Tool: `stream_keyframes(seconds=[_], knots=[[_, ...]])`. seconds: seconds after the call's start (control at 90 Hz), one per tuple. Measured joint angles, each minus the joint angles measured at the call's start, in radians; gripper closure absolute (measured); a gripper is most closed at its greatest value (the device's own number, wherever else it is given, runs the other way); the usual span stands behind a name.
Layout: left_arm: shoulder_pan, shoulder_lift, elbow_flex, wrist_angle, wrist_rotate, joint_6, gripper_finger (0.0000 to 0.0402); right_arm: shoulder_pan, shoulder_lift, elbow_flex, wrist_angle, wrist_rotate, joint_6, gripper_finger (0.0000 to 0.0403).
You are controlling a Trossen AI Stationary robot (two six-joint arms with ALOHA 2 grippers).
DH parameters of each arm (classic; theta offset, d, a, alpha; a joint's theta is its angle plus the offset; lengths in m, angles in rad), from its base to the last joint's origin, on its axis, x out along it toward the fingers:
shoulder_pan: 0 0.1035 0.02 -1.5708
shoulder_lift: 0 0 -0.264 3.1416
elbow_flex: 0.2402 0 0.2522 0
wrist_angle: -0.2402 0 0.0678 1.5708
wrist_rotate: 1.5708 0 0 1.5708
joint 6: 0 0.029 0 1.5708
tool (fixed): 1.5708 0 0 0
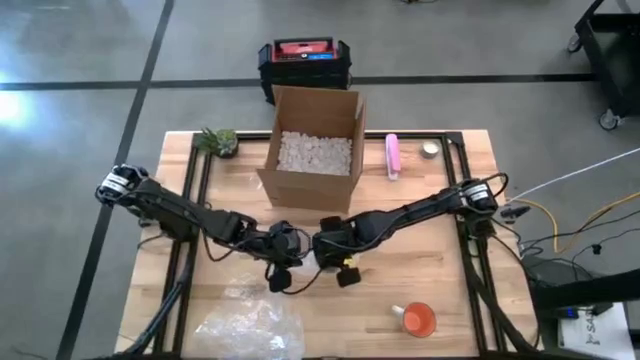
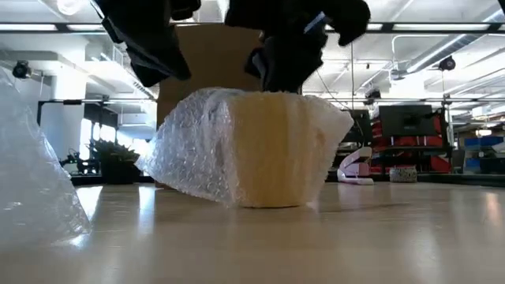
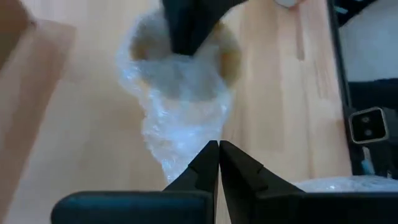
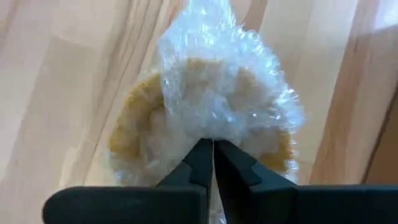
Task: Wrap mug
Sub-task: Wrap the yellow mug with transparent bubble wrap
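Table-level, the yellow mug (image 2: pixel 272 150) is sitting mid-table swaddled in bubble wrap (image 2: pixel 193 154); wrist cameras alone reveal the left gripper (image 3: pixel 218 149) closed and empty and the right gripper (image 4: pixel 212 147) pinching that wrap. Overhead, a cardboard box (image 1: pixel 312 150) is standing behind.

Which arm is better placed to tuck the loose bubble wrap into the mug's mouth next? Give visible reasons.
Probably the right. The right gripper pinches the bubble wrap directly over the mug opening. The left gripper hovers closed near the wrap's trailing end beside the mug, farther from the opening.
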Motion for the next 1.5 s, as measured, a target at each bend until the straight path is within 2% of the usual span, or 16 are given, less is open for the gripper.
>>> stream_keyframes(seconds=[0.311, 0.967, 1.244, 1.5], knots=[[0.009, -0.013, 0.0, -0.002, -0.168, -0.001, 0.0402, 0.0, 0.051, 0.001, 0.142, 0.001, 0.002, 0.0401], [0.008, -0.017, 0.0, -0.001, -0.166, 0.002, 0.0402, -0.01, 0.19, 0.006, 0.117, -0.024, 0.003, 0.0401], [0.008, -0.017, 0.0, -0.003, -0.166, 0.004, 0.0402, -0.011, 0.114, 0.001, 0.097, -0.031, 0.008, 0.04], [0.008, -0.018, 0.0, -0.004, -0.165, 0.005, 0.0402, -0.011, 0.013, -0.001, 0.01, -0.031, 0.024, 0.04]])
